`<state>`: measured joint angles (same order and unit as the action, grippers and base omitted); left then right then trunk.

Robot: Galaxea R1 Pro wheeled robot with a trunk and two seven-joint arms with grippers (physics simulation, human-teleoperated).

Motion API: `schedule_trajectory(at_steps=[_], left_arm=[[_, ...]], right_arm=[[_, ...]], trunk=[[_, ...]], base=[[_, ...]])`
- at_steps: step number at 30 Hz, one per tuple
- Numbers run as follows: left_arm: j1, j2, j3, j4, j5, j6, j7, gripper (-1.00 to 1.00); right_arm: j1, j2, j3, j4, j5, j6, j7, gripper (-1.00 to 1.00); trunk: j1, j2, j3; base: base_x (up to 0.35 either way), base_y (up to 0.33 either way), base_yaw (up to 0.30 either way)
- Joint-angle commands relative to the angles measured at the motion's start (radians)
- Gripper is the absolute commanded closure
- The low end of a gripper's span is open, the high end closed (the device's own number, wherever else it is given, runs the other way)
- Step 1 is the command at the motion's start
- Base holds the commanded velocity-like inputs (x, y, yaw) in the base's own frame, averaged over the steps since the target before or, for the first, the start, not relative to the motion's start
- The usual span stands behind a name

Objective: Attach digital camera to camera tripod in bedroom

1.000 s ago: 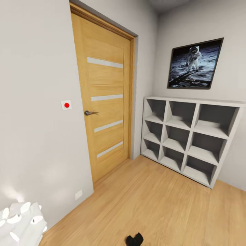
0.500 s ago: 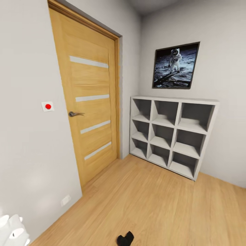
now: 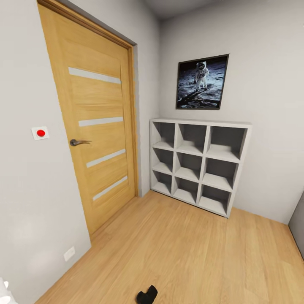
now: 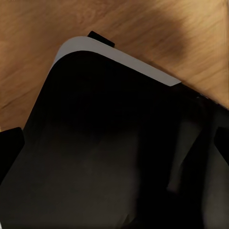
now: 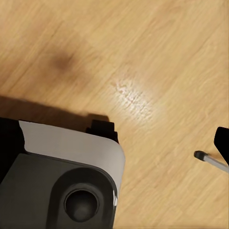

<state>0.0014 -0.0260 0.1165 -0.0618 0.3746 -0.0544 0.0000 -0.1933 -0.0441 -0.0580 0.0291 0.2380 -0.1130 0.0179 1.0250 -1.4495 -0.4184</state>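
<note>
Neither the digital camera nor the camera tripod can be seen in this corner of the bedroom, so the attaching looks not yet begun and both are still to be found. A wooden door (image 3: 95, 126) stands shut beside white cube shelves (image 3: 198, 164), below a framed astronaut picture (image 3: 202, 82), on a light wood floor (image 3: 185, 257). Whether either pincer is released or clenched cannot be told.
</note>
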Motion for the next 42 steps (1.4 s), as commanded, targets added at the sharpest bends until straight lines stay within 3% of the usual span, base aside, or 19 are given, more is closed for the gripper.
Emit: schedule_trajectory(at_steps=[1, 42], left_arm=[[0.0, 0.0, 0.008, -0.001, -0.002, -0.001, 0.0, -1.0], [0.0, 0.0, 0.007, -0.001, -0.001, -0.002, -0.001, -1.0]], right_arm=[[-0.001, 0.0, -0.005, 0.003, 0.007, -0.006, 0.002, -1.0], [-0.001, -0.002, -0.002, 0.003, 0.015, -0.006, 0.002, -1.0]], trunk=[[0.0, -0.001, -0.001], [0.0, -0.001, -0.001]], base=[[0.0, 0.0, -0.043], [0.008, 0.0, -0.003]])
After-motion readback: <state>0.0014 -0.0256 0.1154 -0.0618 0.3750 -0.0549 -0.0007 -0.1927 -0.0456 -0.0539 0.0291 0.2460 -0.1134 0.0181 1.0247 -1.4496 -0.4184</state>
